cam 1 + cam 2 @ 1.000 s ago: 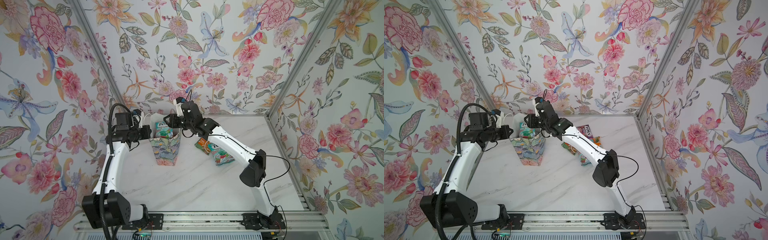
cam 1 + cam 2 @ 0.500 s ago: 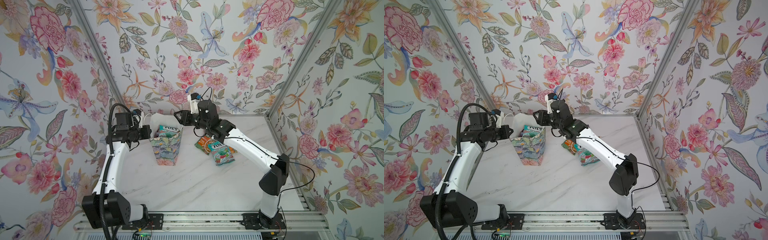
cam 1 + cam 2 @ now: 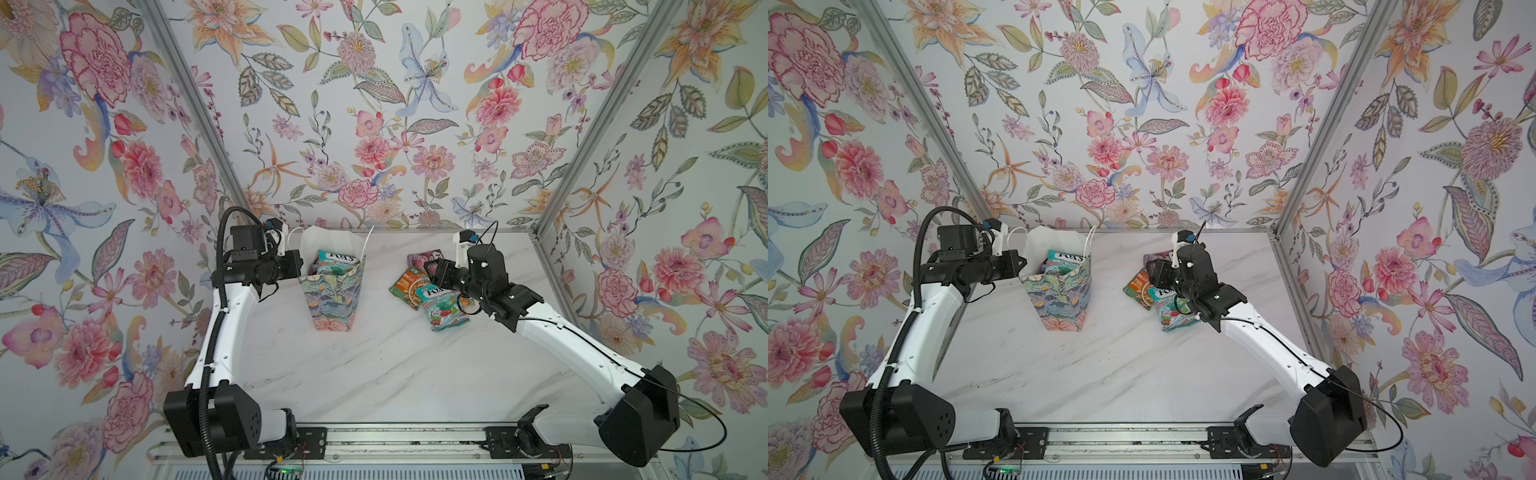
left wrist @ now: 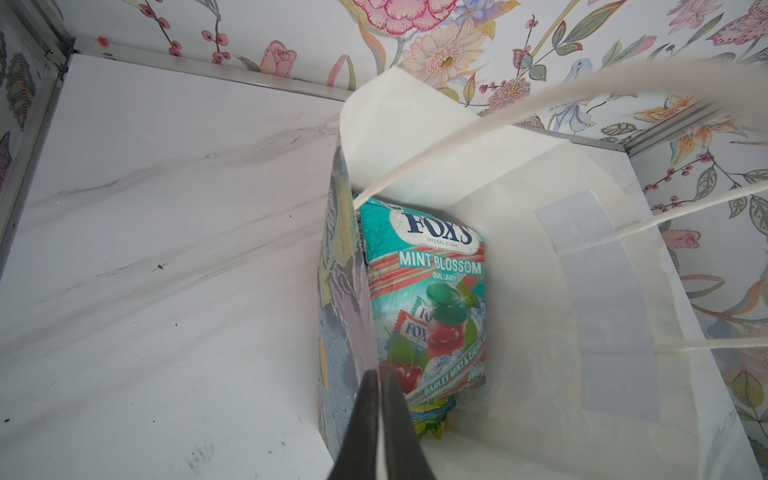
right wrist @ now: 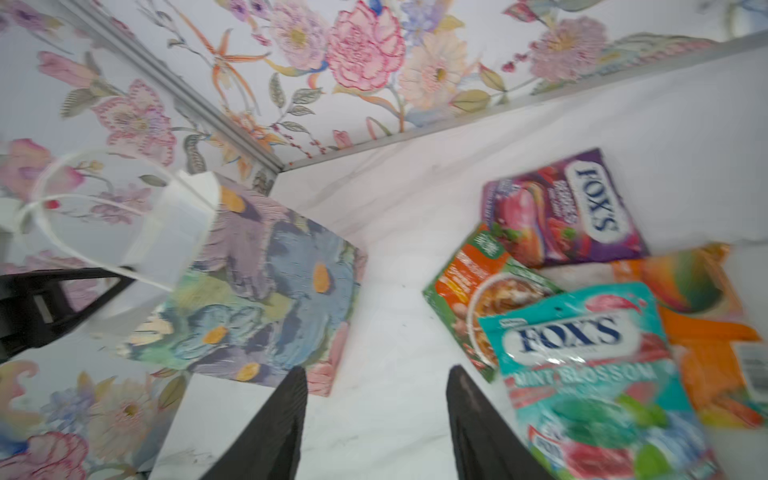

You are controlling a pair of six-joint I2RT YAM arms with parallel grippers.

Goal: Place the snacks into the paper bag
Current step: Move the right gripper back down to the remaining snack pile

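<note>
Right gripper (image 5: 378, 374) empty, jaws apart, between bag (image 5: 270, 282) and snack pile (image 5: 519, 291); nearest teal packet (image 5: 582, 365) lies just beside it, away from bag. Left gripper (image 4: 379, 376) pinched shut on bag wall.

Both top views look down from high above the six o'clock edge, sharing the whole surface (image 3: 374, 374). The left wrist camera peers closely into the paper bag (image 4: 540, 187) at eleven o'clock; the right wrist camera faces bag and snacks (image 5: 582, 353) from low and near.
</note>
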